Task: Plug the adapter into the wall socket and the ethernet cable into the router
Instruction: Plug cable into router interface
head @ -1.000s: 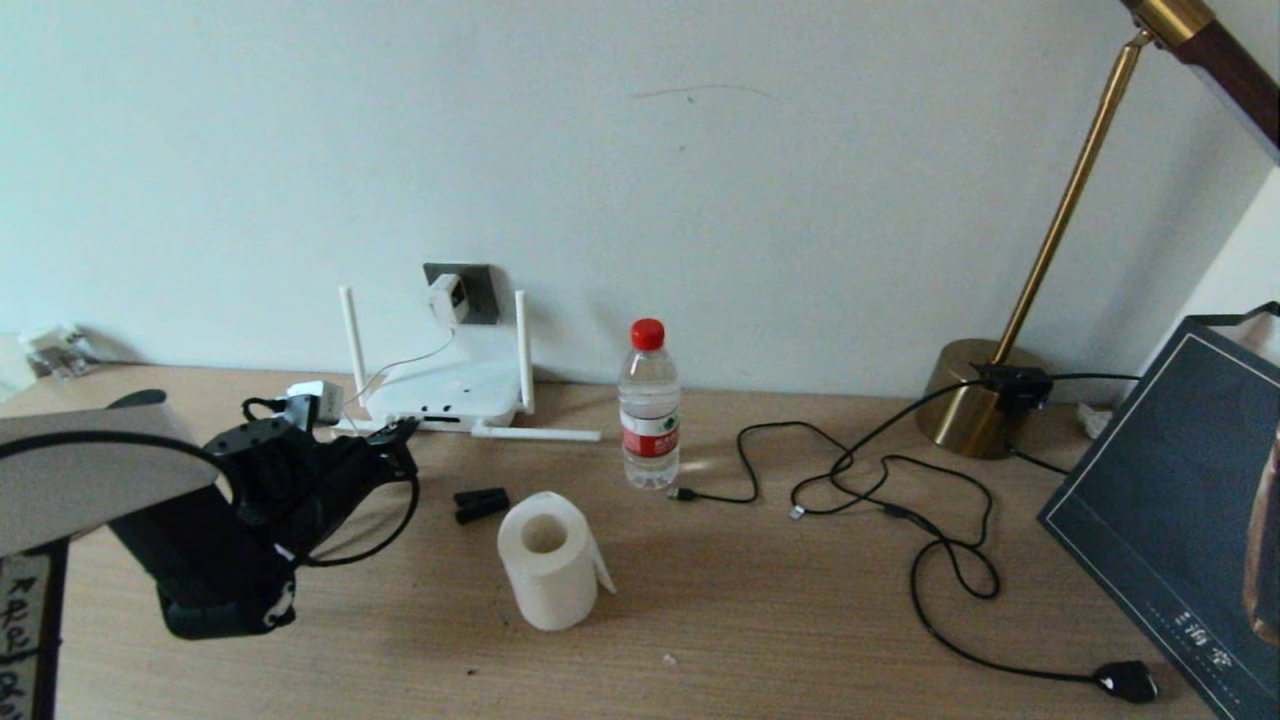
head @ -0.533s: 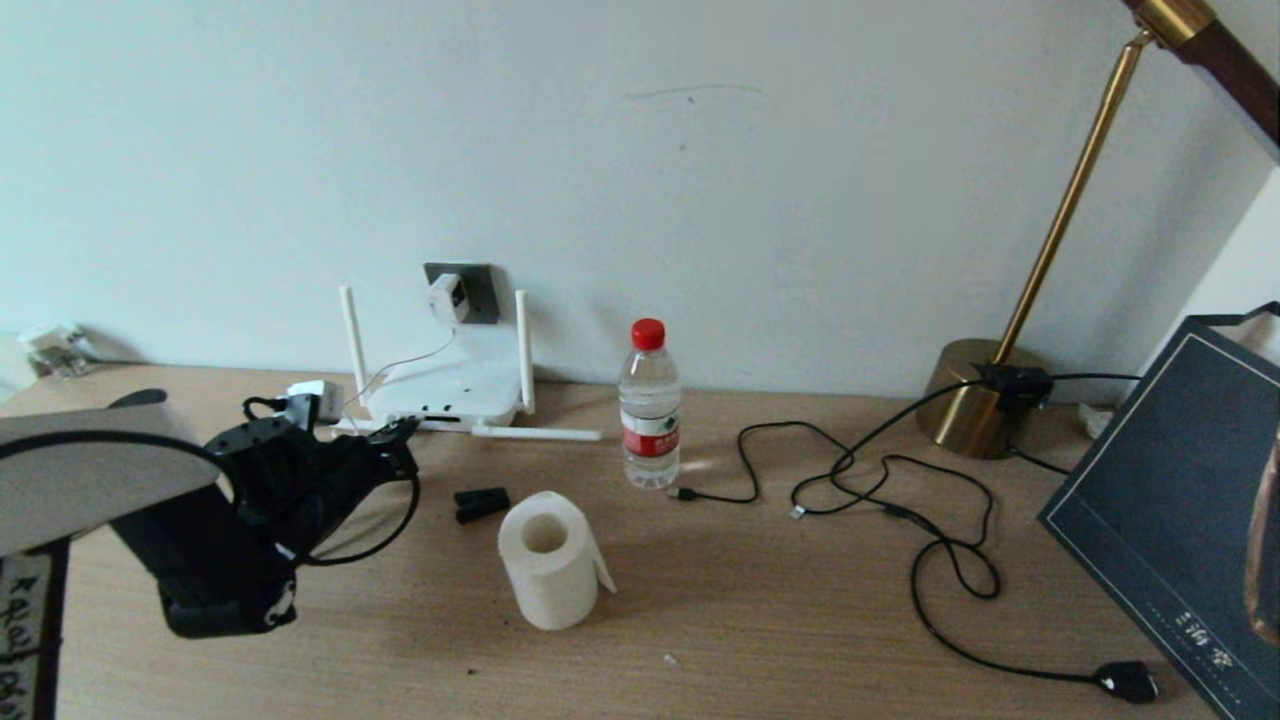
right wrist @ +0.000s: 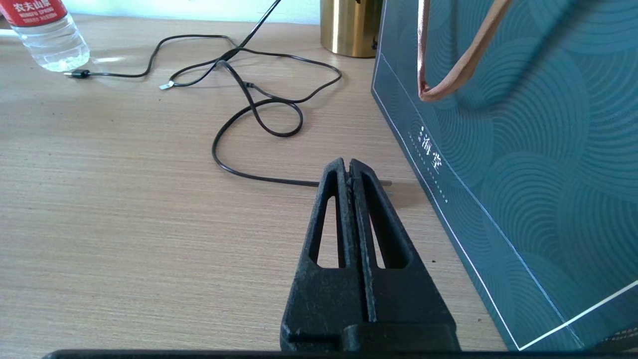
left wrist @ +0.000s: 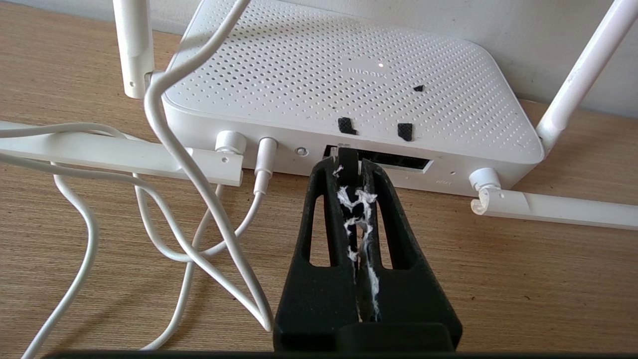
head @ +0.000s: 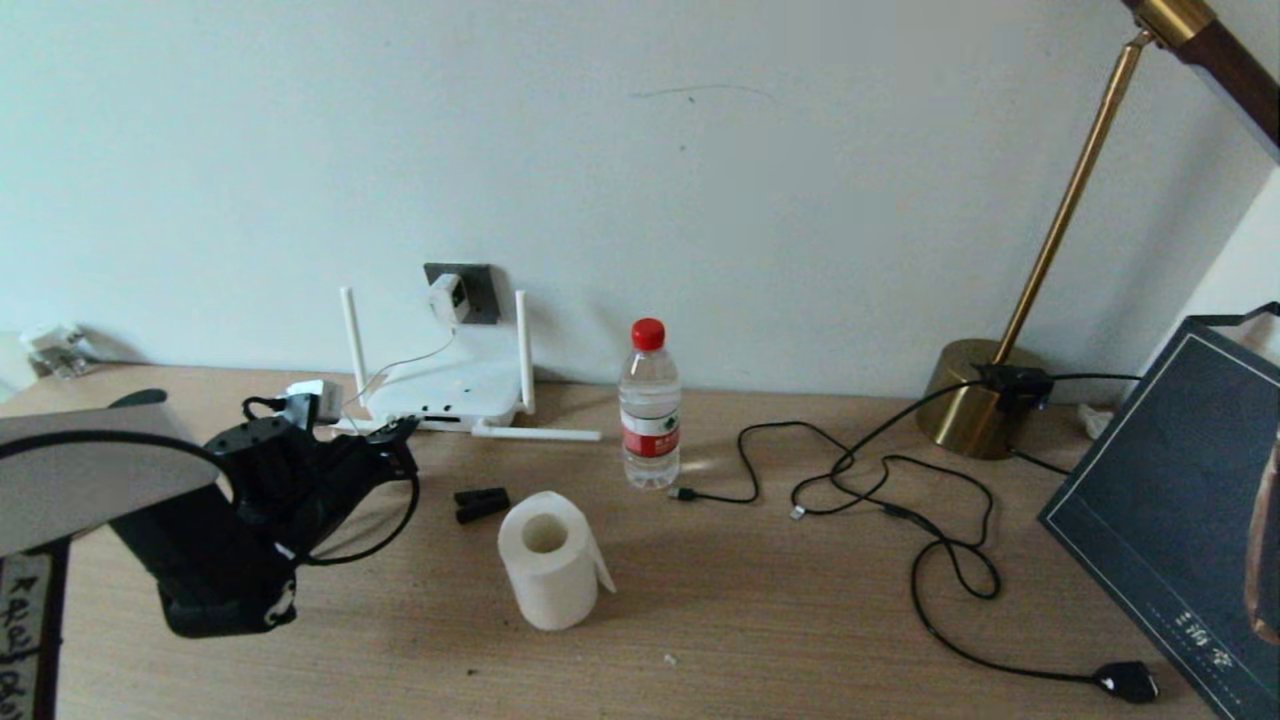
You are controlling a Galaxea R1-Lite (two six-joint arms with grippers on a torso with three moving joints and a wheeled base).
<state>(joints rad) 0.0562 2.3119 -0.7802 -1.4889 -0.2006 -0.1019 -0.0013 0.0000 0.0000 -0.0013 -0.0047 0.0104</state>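
The white router (head: pixel 450 393) lies below the dark grey wall socket (head: pixel 476 291). The white adapter (head: pixel 446 297) sits on the socket, and its thin white cord (left wrist: pixel 169 149) runs down to the router (left wrist: pixel 349 80). My left gripper (head: pixel 400 436) is at the router's port edge. It (left wrist: pixel 349 167) is shut on the ethernet cable's black boot (left wrist: pixel 347 158), whose tip meets the port strip (left wrist: pixel 398 162). The clear plug tip is hidden. The ethernet cable (head: pixel 412 505) loops back under the arm. My right gripper (right wrist: pixel 347 167) hangs shut and empty over the table.
A small black clip block (head: pixel 481 503) lies in front of the router, a toilet roll stands front-right of it and a water bottle (head: pixel 649 405) right of it. Thin black cables (head: pixel 880 490) sprawl toward the brass lamp base (head: pixel 975 400). A teal bag (right wrist: pixel 523 124) stands beside the right gripper.
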